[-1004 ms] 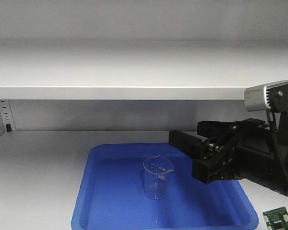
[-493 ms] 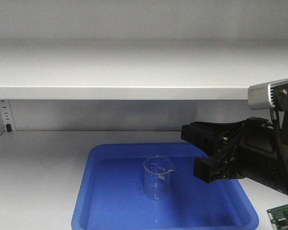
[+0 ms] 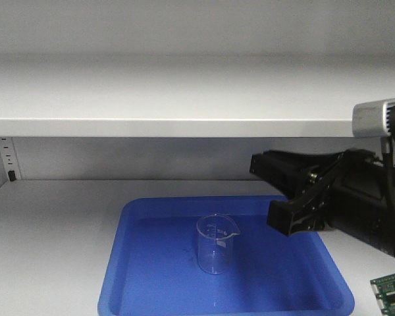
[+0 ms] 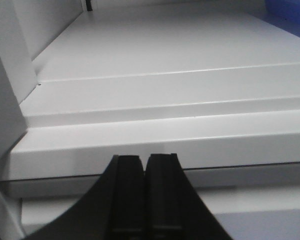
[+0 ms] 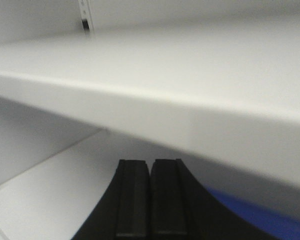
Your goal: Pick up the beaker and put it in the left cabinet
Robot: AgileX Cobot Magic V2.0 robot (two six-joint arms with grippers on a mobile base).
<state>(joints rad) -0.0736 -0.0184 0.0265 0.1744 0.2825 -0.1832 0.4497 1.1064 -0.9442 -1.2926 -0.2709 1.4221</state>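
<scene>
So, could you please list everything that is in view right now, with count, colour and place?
beaker: one, clear glass, upright in the tray's middle.
tray: one, blue, on the lower shelf.
cabinet: one, pale grey-white, shelves above and below.
circuit board: one, green, bottom right corner.
right gripper: one, black, fingers shut, empty, right of the beaker and clear of it.
left gripper: one, black, fingers shut, empty, facing a shelf edge.

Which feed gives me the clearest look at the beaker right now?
The exterior front-facing view: the beaker stands upright and whole in the blue tray, apart from the right gripper. Neither wrist view shows it; the left sees shelf and a corner of blue, the right a shelf edge and a strip of blue.
</scene>
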